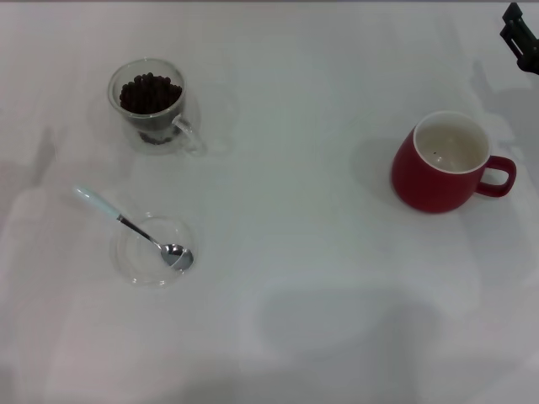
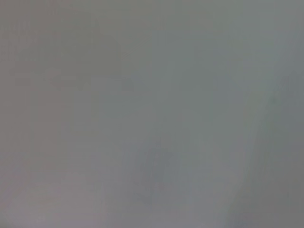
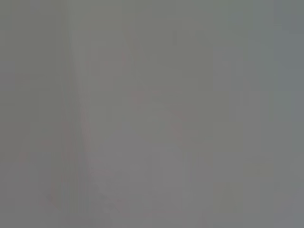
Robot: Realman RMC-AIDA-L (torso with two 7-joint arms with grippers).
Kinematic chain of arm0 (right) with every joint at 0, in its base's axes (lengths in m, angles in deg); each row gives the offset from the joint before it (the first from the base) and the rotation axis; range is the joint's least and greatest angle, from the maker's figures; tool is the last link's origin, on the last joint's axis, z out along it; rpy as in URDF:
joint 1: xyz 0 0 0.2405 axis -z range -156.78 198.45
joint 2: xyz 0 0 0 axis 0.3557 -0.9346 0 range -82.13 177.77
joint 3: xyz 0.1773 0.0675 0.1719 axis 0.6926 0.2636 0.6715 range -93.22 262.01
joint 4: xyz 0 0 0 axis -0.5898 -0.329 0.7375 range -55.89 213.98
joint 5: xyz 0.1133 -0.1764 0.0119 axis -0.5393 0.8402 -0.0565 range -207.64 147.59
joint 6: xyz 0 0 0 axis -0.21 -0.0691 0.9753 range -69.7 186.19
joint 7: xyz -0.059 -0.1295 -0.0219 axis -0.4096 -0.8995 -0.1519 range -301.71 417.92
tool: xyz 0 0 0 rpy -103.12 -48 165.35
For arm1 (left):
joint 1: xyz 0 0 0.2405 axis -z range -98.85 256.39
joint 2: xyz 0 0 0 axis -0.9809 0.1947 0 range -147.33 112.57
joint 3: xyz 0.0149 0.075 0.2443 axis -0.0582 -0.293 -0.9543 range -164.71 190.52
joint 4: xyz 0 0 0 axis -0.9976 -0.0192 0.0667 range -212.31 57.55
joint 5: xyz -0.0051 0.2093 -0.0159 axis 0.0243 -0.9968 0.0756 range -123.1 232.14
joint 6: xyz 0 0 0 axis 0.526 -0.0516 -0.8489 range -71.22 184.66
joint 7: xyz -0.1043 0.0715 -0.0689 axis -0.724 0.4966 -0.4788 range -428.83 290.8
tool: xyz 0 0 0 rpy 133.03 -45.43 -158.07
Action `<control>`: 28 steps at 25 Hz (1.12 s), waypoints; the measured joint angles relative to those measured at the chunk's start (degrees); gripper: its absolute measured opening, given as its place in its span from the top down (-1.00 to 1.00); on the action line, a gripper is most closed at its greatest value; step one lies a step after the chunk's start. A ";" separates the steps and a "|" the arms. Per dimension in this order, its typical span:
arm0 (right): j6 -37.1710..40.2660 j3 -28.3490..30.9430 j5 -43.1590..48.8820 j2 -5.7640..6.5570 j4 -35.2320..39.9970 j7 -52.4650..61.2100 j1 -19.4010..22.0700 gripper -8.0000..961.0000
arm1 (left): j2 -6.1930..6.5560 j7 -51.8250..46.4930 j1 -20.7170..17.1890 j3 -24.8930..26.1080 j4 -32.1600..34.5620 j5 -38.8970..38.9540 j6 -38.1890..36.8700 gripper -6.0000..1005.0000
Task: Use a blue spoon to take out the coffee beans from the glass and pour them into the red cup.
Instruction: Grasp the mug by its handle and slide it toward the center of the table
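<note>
In the head view the glass (image 1: 152,105) stands at the far left, filled with dark coffee beans (image 1: 150,93). The blue spoon (image 1: 126,224) lies nearer on the left, its silver bowl resting in a flat clear saucer (image 1: 156,250) and its pale handle pointing out to the far left. The red cup (image 1: 441,162) stands upright at the right with its handle to the right; its white inside holds a dark speck. A dark part of my right gripper (image 1: 522,35) shows at the far right corner, well away from the cup. My left gripper is out of view. Both wrist views show only plain grey.
Everything rests on a white table (image 1: 295,278). A wide stretch of bare table lies between the glass and the red cup.
</note>
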 joint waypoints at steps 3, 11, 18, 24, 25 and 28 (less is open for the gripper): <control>0.62 -0.05 0.00 0.04 0.00 0.00 0.32 -0.74 | -0.05 0.25 -1.07 0.09 -0.18 0.29 -1.30 -0.69; 2.40 -0.46 0.30 0.14 -0.57 1.19 1.39 -0.73 | -0.14 0.32 -1.79 0.25 -0.26 0.36 -1.47 -0.69; 19.23 -7.05 4.27 1.09 -7.72 15.98 9.08 -0.72 | -0.01 0.25 -1.31 0.40 -0.28 0.82 -1.49 -0.69; 31.10 -7.99 17.28 1.24 -21.98 29.65 11.65 -0.72 | 0.14 0.39 1.31 0.48 -2.21 1.55 -1.28 -0.70; 31.37 -8.03 17.89 1.11 -22.54 29.83 12.03 -0.72 | 0.15 0.33 1.71 0.50 -2.47 1.71 -1.28 -0.70; 30.97 -8.73 19.55 0.77 -22.86 28.61 12.89 -0.72 | 0.18 0.35 2.52 0.51 -2.76 2.20 -1.24 -0.69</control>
